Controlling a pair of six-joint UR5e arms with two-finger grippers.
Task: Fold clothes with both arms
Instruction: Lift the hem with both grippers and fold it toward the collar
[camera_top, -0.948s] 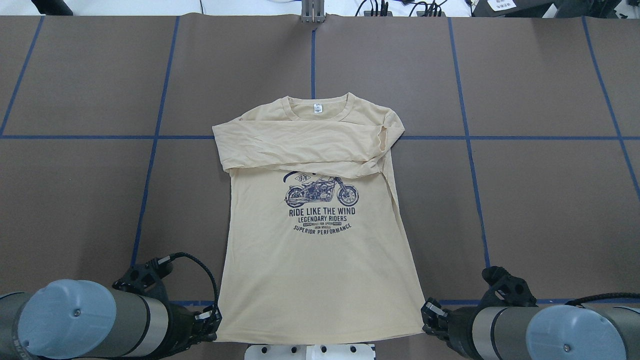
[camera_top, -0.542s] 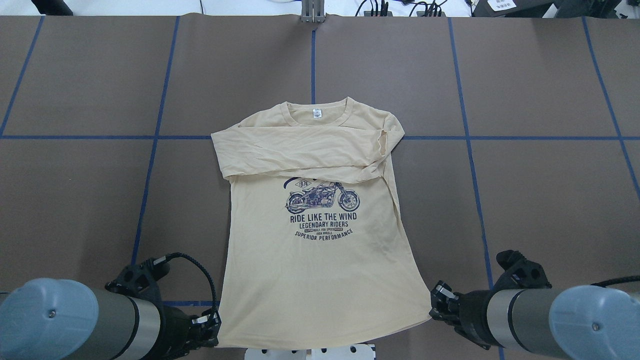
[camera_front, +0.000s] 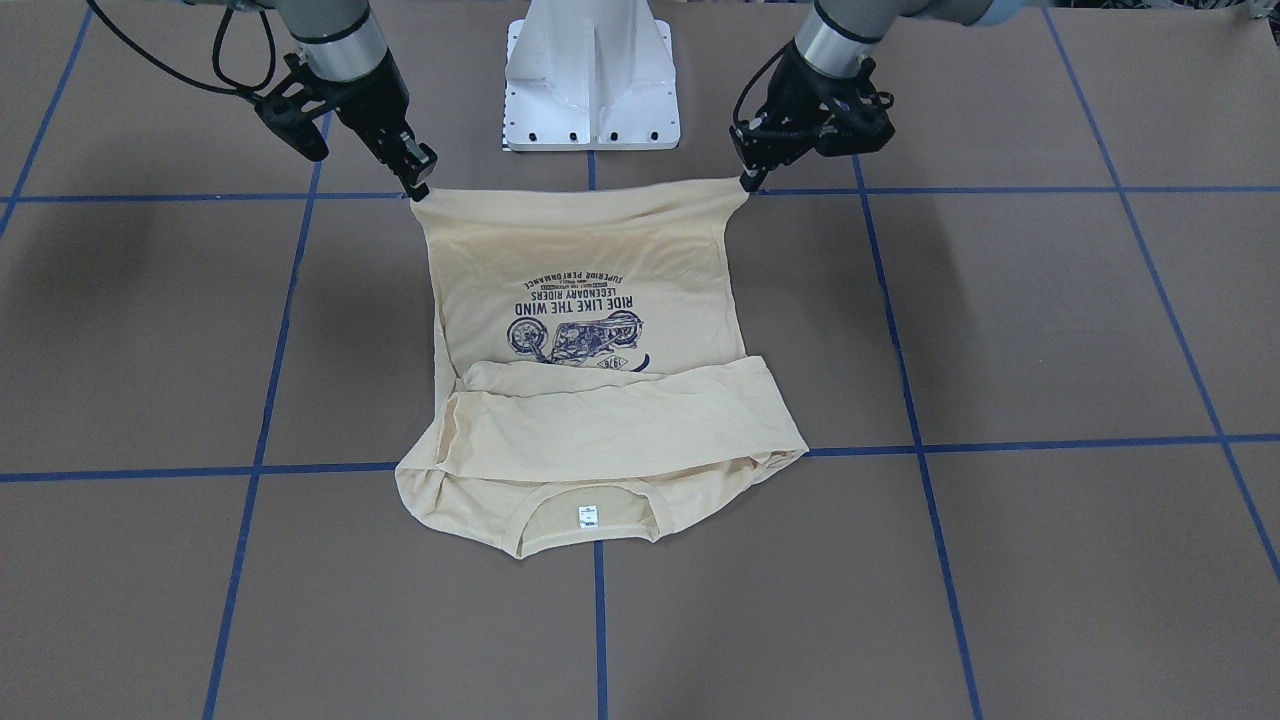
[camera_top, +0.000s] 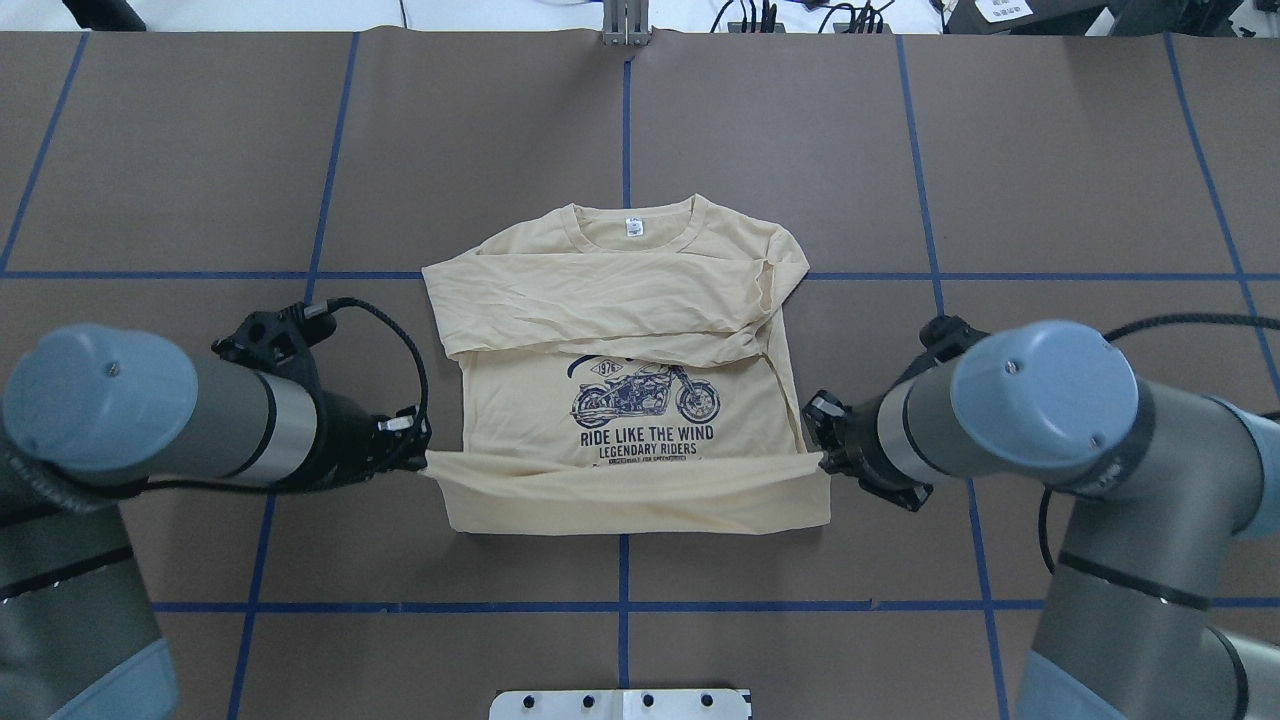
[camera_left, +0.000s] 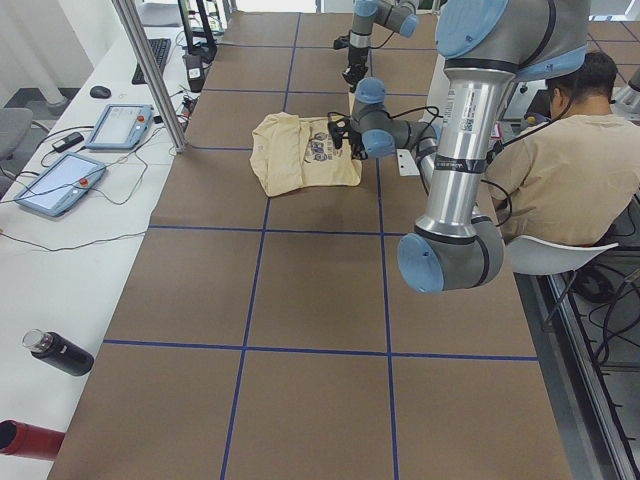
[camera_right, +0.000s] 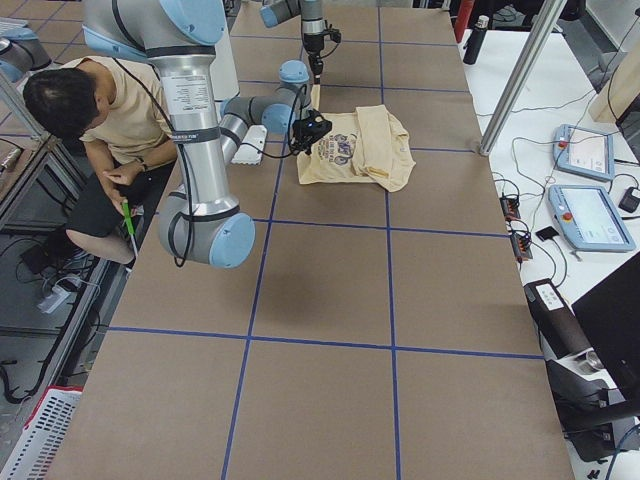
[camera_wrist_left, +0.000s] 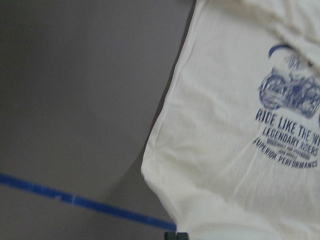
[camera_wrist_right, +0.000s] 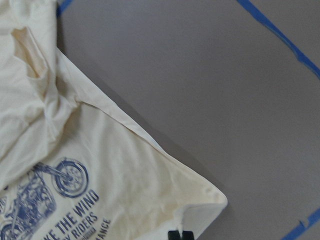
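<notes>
Left end effector (camera_top: 425, 458) is clamped on one hem corner of the shirt (camera_top: 620, 330), and the right end effector (camera_top: 822, 462) on the other. Between them the hem (camera_top: 620, 475) stretches taut, held up off the tabletop (camera_top: 1050, 150); beyond it, the shirt's upper part lies flat. From overhead I can't see the fingertips, the wrists cover them, and each wrist camera shows only a dark sliver at its bottom edge. My left wrist view is blurred. Hem fabric hides the lowest lines of the print (camera_top: 645, 395); folded sleeves (camera_top: 600, 300) cover its top.
</notes>
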